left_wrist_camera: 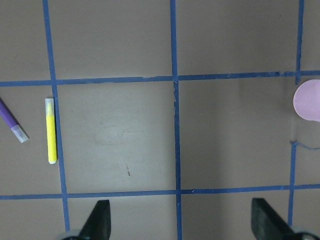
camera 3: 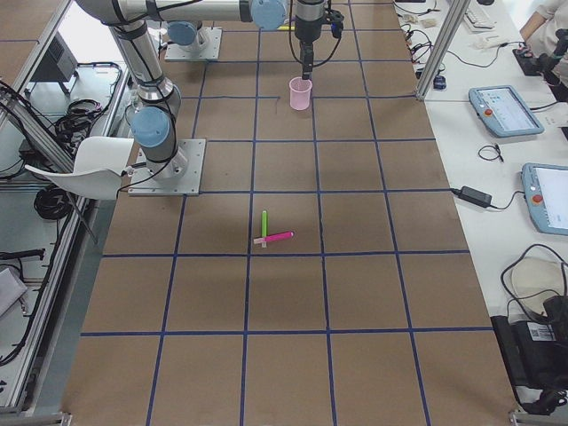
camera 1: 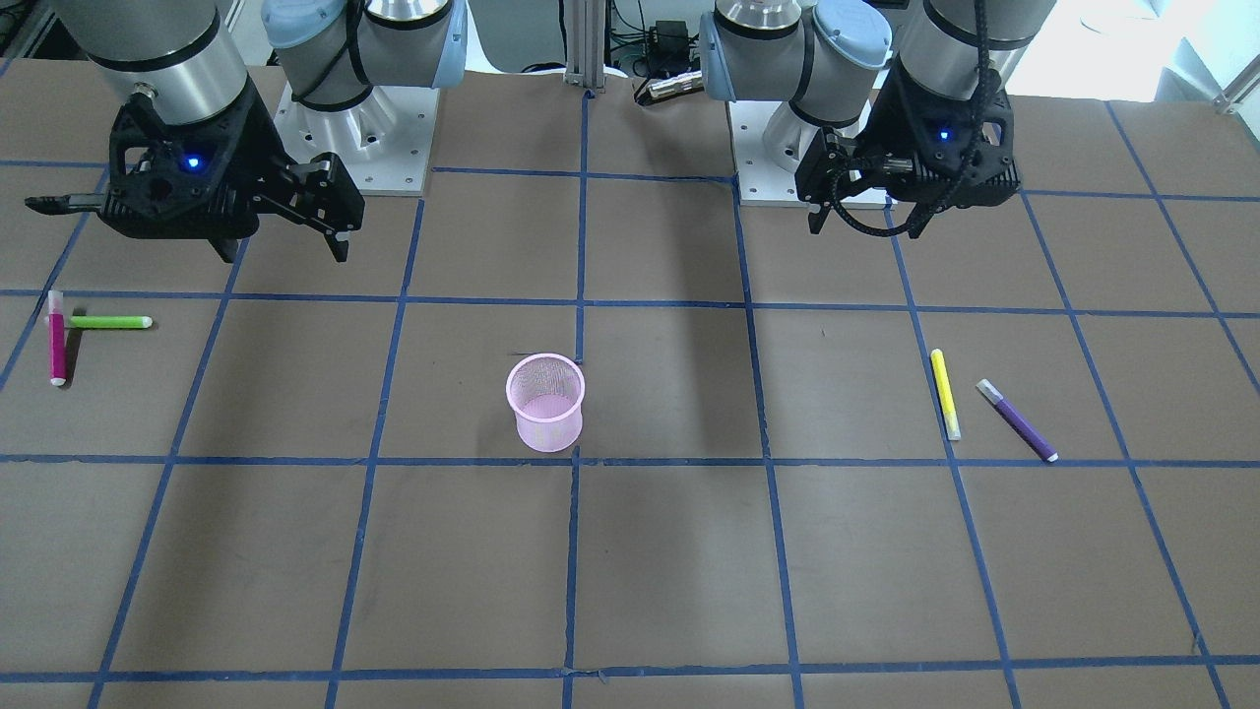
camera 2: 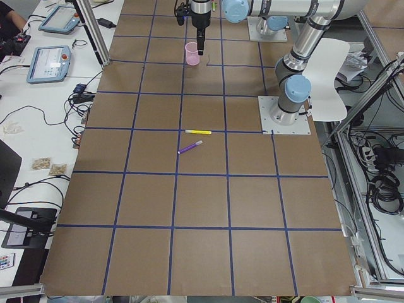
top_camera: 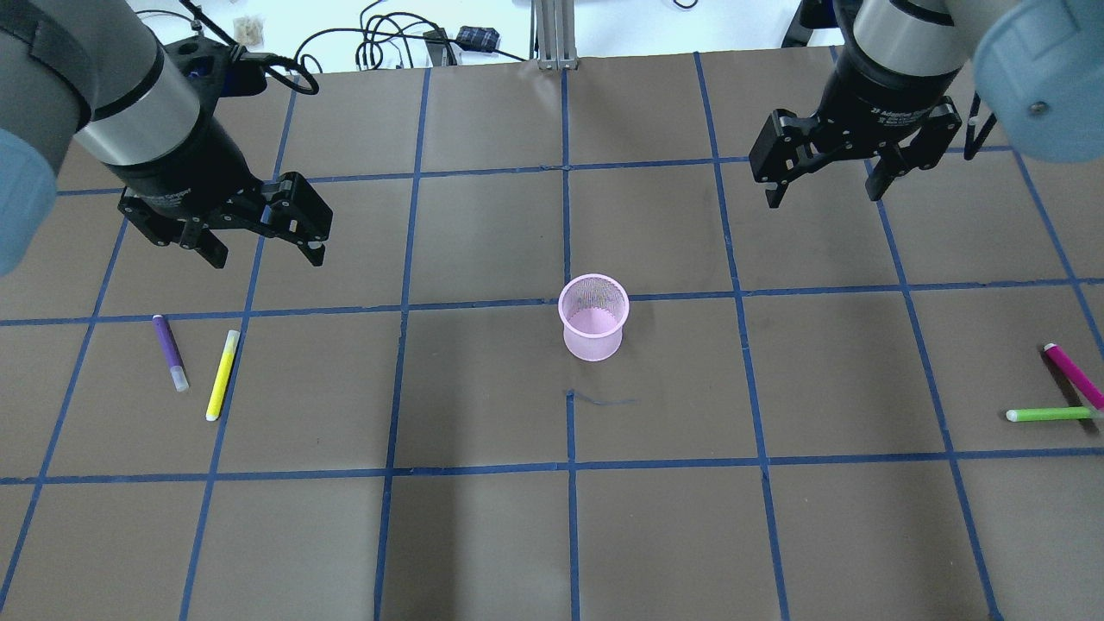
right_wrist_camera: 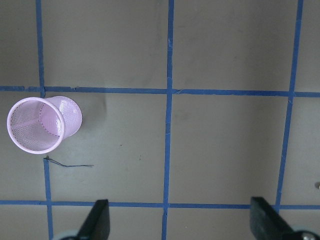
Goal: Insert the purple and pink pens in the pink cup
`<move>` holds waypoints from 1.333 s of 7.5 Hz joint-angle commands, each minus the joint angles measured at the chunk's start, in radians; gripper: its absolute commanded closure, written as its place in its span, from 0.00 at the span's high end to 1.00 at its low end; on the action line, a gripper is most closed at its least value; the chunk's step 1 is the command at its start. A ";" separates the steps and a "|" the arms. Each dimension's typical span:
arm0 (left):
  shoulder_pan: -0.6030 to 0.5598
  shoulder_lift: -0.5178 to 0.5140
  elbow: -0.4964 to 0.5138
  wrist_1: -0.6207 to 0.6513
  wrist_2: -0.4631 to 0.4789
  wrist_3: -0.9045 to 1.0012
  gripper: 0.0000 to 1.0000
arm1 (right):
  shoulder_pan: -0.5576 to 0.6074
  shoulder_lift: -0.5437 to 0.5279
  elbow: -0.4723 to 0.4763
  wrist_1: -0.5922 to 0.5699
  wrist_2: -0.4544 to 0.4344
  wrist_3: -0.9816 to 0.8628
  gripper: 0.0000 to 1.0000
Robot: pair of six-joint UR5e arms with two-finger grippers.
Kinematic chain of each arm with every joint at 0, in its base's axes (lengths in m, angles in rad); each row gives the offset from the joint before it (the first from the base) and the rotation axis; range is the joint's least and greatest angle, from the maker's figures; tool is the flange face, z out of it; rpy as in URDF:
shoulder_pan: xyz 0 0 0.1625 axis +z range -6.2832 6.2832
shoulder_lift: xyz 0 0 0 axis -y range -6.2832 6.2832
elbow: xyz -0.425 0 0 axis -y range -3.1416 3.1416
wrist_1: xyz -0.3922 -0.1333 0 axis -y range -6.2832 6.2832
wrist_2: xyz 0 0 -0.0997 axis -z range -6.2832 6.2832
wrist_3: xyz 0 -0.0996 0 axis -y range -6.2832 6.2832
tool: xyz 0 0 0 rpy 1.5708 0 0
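Note:
The pink mesh cup (top_camera: 593,316) stands upright and empty at the table's middle; it also shows in the front view (camera 1: 546,402) and in the right wrist view (right_wrist_camera: 42,124). The purple pen (top_camera: 169,352) lies flat on my left side, also seen in the front view (camera 1: 1019,421) and at the left wrist view's edge (left_wrist_camera: 11,122). The pink pen (top_camera: 1074,376) lies flat at the far right, also in the front view (camera 1: 57,340). My left gripper (top_camera: 266,257) hovers open and empty behind the purple pen. My right gripper (top_camera: 819,197) hovers open and empty, well away from the pink pen.
A yellow pen (top_camera: 222,374) lies just right of the purple pen. A green pen (top_camera: 1048,415) lies with one end touching or crossing the pink pen. Blue tape lines grid the brown table (top_camera: 483,535). Cables lie past the far edge.

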 commanded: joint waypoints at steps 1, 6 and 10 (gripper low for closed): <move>0.001 0.001 -0.001 -0.010 0.007 0.001 1.00 | -0.002 -0.002 -0.005 0.002 -0.003 -0.001 1.00; 0.012 -0.004 -0.001 -0.010 0.007 0.002 1.00 | -0.044 0.002 -0.011 0.000 -0.011 0.014 1.00; 0.015 -0.008 0.001 -0.007 0.007 0.013 1.00 | -0.335 0.141 0.005 0.040 -0.031 -0.211 1.00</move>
